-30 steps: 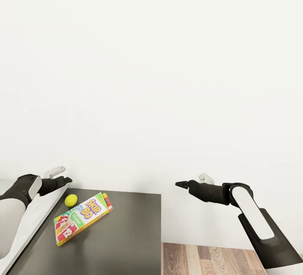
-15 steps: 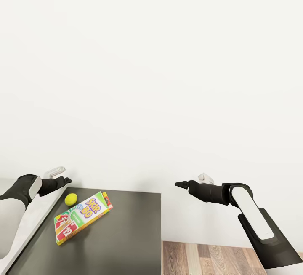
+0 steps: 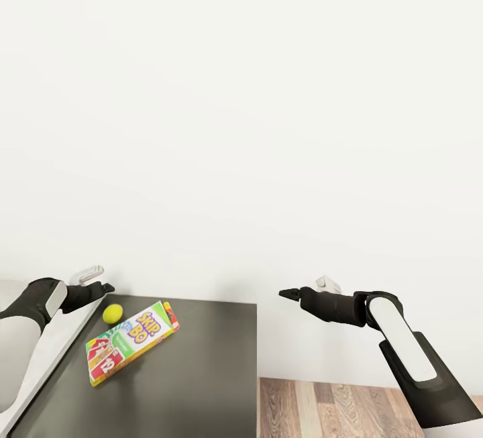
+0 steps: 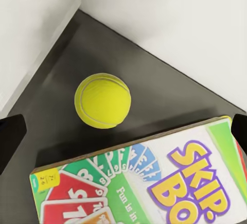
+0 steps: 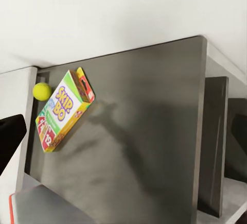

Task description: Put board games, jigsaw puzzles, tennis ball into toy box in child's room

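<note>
A yellow-green tennis ball [image 3: 113, 312] lies on a dark grey surface [image 3: 201, 371], just beside a white-green board game [image 3: 131, 343] with "SKIP-BO" lettering. That box has a red and yellow edge [image 3: 173, 317]. My left gripper [image 3: 102, 287] hovers open just above and left of the ball; in the left wrist view the ball [image 4: 102, 100] and the board game [image 4: 154, 177] sit between its dark fingertips [image 4: 10, 139]. My right gripper [image 3: 287, 292] hangs open in the air, off to the right of the surface. The right wrist view shows the ball [image 5: 42, 90] and the box [image 5: 62, 112].
A pale raised slab [image 3: 50, 351] borders the dark surface on the left. The surface ends in a straight right edge [image 3: 257, 364], with wood-plank floor [image 3: 322, 408] below it. A white wall [image 3: 241, 123] stands behind. Dark shelves [image 5: 216, 141] show under the right edge.
The whole head view has shifted slightly, so ball, box and floor sit a little higher in the picture. Both arms hold the same pose.
</note>
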